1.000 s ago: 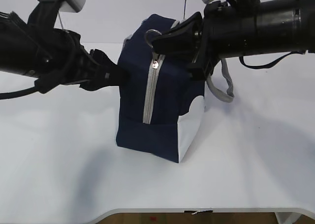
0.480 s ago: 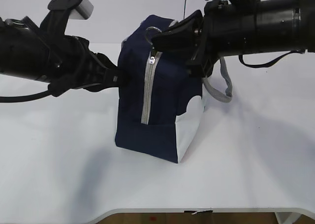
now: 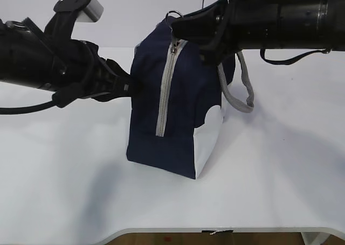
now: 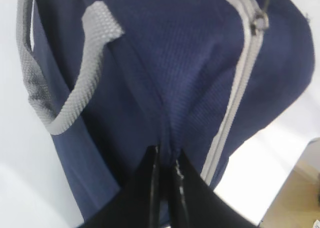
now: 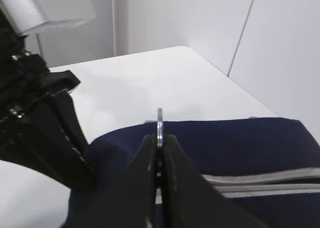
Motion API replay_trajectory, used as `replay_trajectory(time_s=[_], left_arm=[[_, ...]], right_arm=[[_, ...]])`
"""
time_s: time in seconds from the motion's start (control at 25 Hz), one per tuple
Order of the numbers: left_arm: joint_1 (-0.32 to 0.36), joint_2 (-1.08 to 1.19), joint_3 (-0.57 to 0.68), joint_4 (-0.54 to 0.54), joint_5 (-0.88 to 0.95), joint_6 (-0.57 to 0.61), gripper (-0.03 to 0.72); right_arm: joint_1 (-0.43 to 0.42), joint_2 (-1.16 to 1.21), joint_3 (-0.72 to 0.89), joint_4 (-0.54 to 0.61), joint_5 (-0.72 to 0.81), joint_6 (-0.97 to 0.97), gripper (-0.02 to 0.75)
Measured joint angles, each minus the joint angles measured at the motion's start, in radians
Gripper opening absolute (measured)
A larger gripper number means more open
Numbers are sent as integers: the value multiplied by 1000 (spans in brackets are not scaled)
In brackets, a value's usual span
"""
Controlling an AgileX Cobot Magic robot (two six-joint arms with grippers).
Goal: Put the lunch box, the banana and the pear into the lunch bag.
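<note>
1. Left gripper (image 4: pixel 165 160) — its fingers are pressed together on a fold of navy fabric on the bag's (image 3: pixel 178 121) side wall, just beside the grey zipper (image 3: pixel 164 94). In the wrist view the cloth puckers into a ridge running up from the pinch, so this is soft, thin material that gathers and does not hold its shape.

2. Bag — it stands on end on the white table (image 3: pixel 269 175), one white end panel (image 3: pixel 207 142) low at the right, the zipper running up its near face. No lunch box, banana or pear shows in any view; I judge they are either inside or out of frame, and cannot tell which.

3. Handle (image 3: pixel 240 91) — grey webbing, hanging limp in a loop off the bag's right side; it would swing if used as a hold.

4. Right gripper (image 5: pixel 159 153) — closed to a slit on the metal ring (image 5: pixel 159 124) at the top of the zipper, the ring standing edge-on between the fingers. Smooth and thin, it could slip sideways out of the pads.

5. Handling judgement — the bag looks light and floppy, so pulling the ring likely drags the whole bag unless the fabric pinch braces it against the pull.
</note>
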Motion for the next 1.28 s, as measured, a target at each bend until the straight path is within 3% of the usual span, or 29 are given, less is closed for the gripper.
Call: replay_trajectory(time_s=[0.68,0.92,1.04,1.28], left_arm=[[0,0,0,5,26,0,-2],[0,0,0,10,22,0,-2],[0,0,0,10,22,0,-2],[0,0,0,10,16,0,-2]], right_arm=[[2,149,-173,15,-76,3,6],[2,145,-185,8,-23,49,6],[2,121,-185,-53,1,134,6],[2,43,-185,-313,27,368,6]])
